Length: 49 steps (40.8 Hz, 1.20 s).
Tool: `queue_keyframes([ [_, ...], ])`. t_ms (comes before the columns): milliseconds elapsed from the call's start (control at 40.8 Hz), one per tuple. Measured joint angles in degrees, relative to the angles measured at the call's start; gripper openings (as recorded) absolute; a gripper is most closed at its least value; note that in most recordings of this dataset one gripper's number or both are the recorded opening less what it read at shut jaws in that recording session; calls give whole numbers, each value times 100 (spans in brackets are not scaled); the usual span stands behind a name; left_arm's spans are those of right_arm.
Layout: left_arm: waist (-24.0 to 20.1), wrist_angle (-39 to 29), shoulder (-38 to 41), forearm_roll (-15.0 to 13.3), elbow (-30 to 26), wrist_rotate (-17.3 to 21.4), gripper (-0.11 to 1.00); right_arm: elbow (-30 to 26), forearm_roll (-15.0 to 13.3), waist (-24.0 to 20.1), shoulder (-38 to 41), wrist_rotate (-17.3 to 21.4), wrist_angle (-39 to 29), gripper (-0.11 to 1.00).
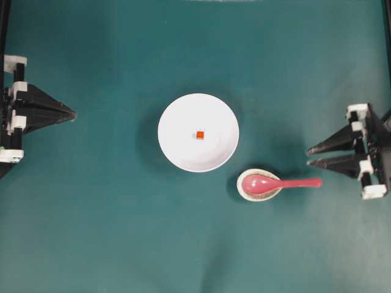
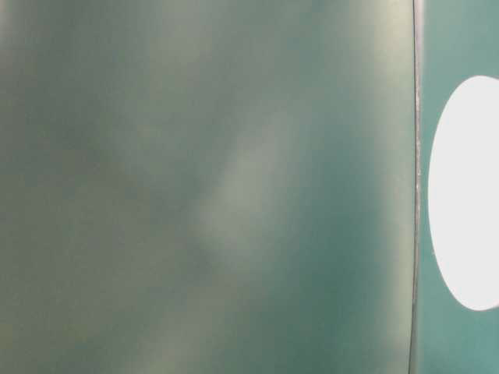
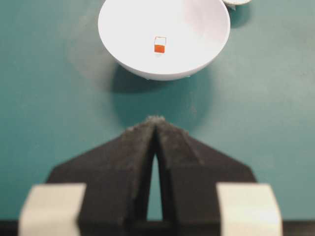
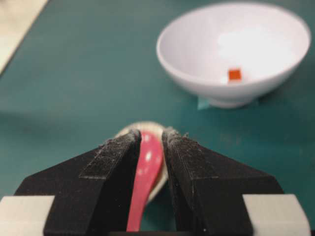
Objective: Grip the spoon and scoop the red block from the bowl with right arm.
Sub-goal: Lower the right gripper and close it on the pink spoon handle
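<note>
bowl [image 1: 198, 132]: we see it mid-bench, upright, white.
red block [image 1: 200, 135]: sits at the bowl's centre.
spoon [image 1: 278, 183]: scoop rests in a small speckled dish [image 1: 247, 191] just off the bowl toward the bench's right edge; handle points at that edge.
right end effector [image 1: 308, 156]: near the right edge, jaws apart, holding nothing; in our wrist view the handle shows through the gap.
left end effector [image 1: 74, 113]: by the left edge, jaws together, empty, well apart from the bowl.
</note>
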State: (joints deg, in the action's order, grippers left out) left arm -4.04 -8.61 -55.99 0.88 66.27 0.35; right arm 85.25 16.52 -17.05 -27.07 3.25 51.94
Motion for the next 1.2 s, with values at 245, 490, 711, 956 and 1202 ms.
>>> queue_keyframes([
  [245, -9, 9, 9, 0, 0, 0, 0, -220, 923, -721, 1187, 0, 580, 36],
  [490, -18, 0, 9, 0, 0, 0, 0, -396, 1222, -923, 1652, -9, 633, 40],
  [711, -26, -9, 0, 0, 0, 0, 0, -457, 1248, -923, 1661, -9, 308, 49],
  [956, -53, -9, 0, 0, 0, 0, 0, -483, 1248, -984, 1714, -9, 26, 50],
  [1202, -53, -9, 9, 0, 0, 0, 0, -439, 1239, -1151, 1846, -9, 26, 50],
])
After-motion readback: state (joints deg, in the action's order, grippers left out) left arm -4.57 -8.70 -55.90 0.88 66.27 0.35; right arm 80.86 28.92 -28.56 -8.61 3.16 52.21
